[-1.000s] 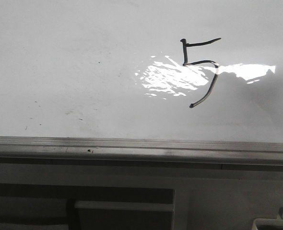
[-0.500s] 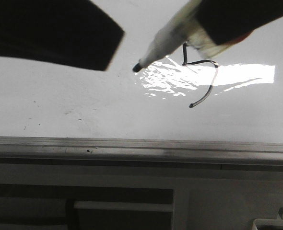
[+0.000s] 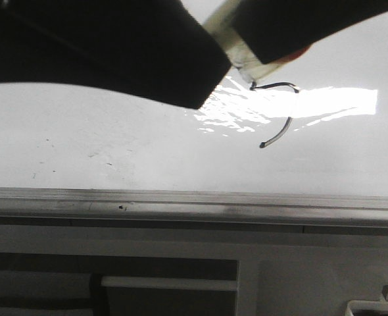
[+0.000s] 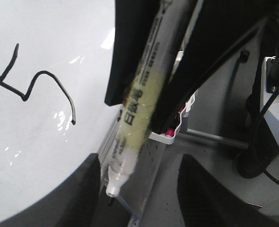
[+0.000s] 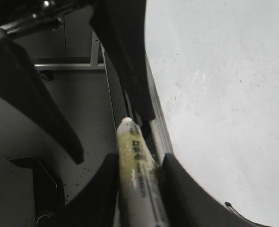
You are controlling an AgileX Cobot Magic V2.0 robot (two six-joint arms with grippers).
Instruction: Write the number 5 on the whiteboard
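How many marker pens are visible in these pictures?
1. The marker is held by the right gripper, near the whiteboard, with its tip pointing toward the open left gripper. Another could be hidden behind the arms.

The 5 [image 3: 279, 112] is on the whiteboard [image 3: 115, 145], right of centre. The rail [image 3: 194, 207] runs along the board's near edge. A marker [image 3: 230, 36] crosses before the 5's top.
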